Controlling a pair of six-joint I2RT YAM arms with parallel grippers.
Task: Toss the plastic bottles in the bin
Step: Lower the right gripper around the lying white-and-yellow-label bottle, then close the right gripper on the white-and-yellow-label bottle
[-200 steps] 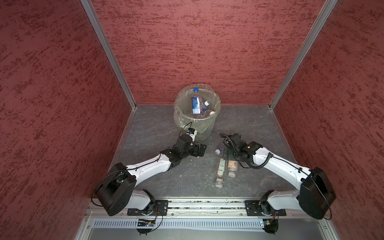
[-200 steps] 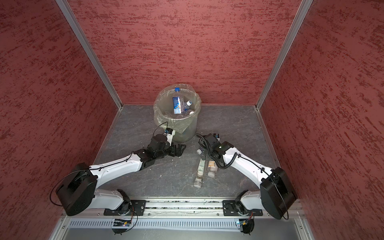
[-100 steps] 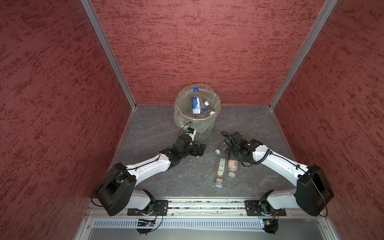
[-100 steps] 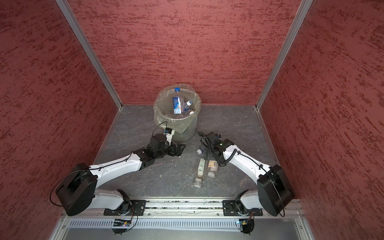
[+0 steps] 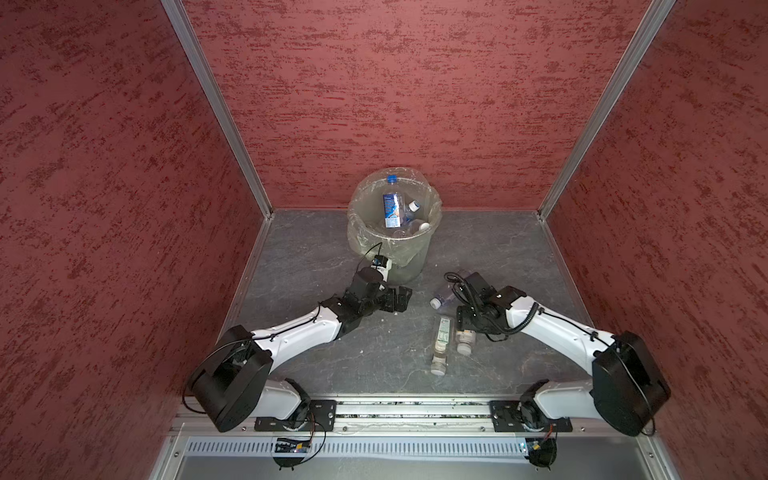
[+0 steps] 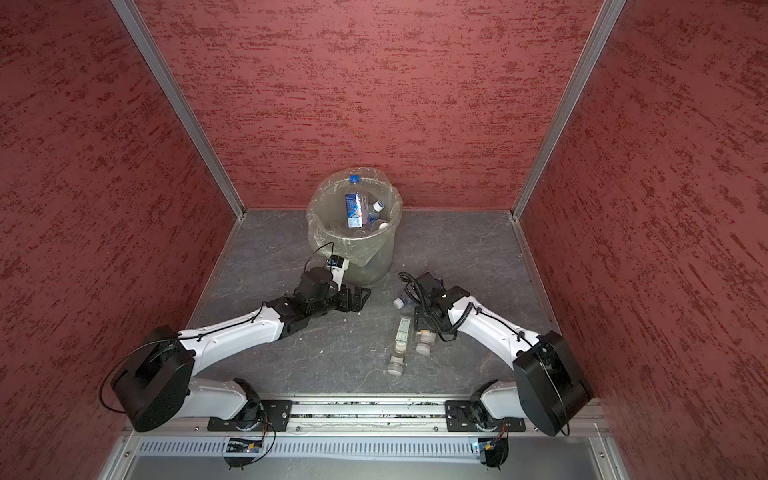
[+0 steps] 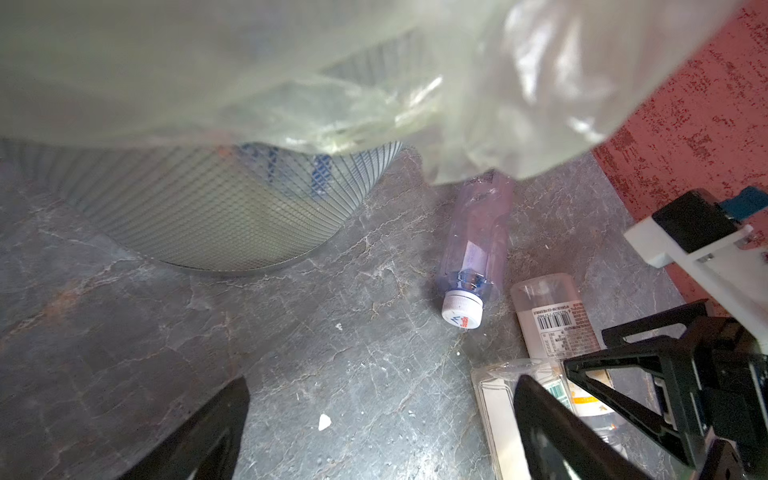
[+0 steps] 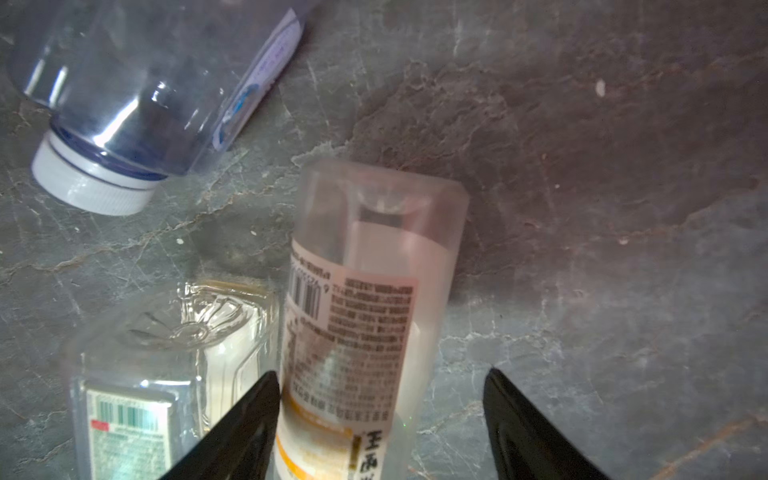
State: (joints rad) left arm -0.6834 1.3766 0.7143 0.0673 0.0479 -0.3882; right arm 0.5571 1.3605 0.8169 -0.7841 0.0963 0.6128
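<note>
Grey stone floor (image 5: 316,257) holds three plastic bottles (image 5: 441,336) near the bin (image 5: 409,266), which contains several more; right gripper (image 8: 382,374) straddles the orange-labelled bottle (image 8: 365,316), jaws spread, not pinching; left gripper (image 7: 382,386) gapes wide, empty

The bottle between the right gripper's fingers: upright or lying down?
Lying down: the orange-labelled bottle rests lengthwise on the grey floor, beside a second bottle, also on its side.

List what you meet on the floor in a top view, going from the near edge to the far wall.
Metal rail → slim green-labelled bottle → blue-tinted bottle with a white cap → bin.
</note>
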